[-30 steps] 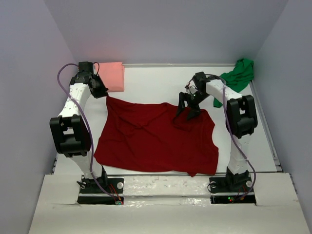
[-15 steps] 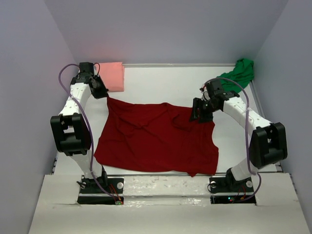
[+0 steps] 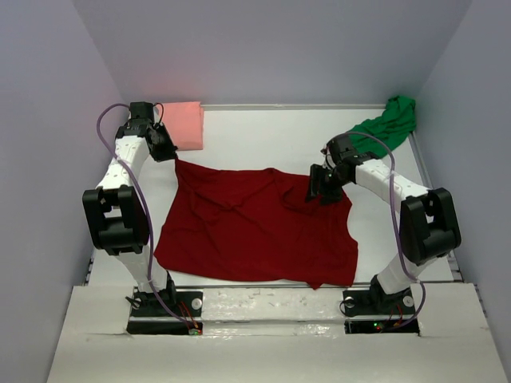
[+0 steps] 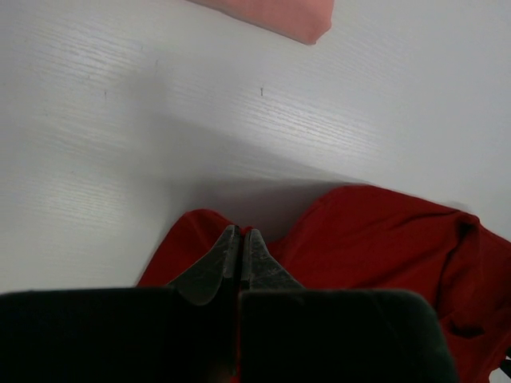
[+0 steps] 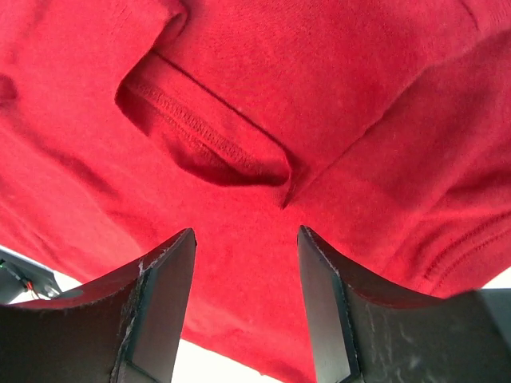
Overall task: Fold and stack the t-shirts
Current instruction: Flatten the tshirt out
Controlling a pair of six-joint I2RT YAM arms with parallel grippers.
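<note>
The dark red t-shirt (image 3: 255, 227) is found spread open, with creases, over the middle of the white table (image 3: 255, 136), its near hem close to the table's near edge. Its far-left corner is drawn to a point at the left claw (image 3: 169, 154), whose 2 fingers are pressed together. In the left wrist view a thin sliver of red cloth is seen at the tips, so a pinch on that corner is recorded; how much cloth lies between them cannot be made out, the lower part of that view being blocked by the claw's own dark body. The right claw (image 5: 243, 239) is moving above the table near the shirt's far-right corner, which is hidden beneath it in the top view. In the right wrist view its 2 fingers are seen standing apart over a raised, stitched fold of red cloth. No cloth is seen clamped between them, and whether the tips touch the fabric cannot be told. The salmon pink t-shirt (image 3: 184, 124) is noted folded flat at the far-left corner of the table, its left edge covered by the left arm; only 1 corner of it enters the left wrist view, cut off at the top edge. The green t-shirt (image 3: 391, 120) lies crumpled at the far-right corner, partly masked by the right arm, so its full outline cannot be judged.
</note>
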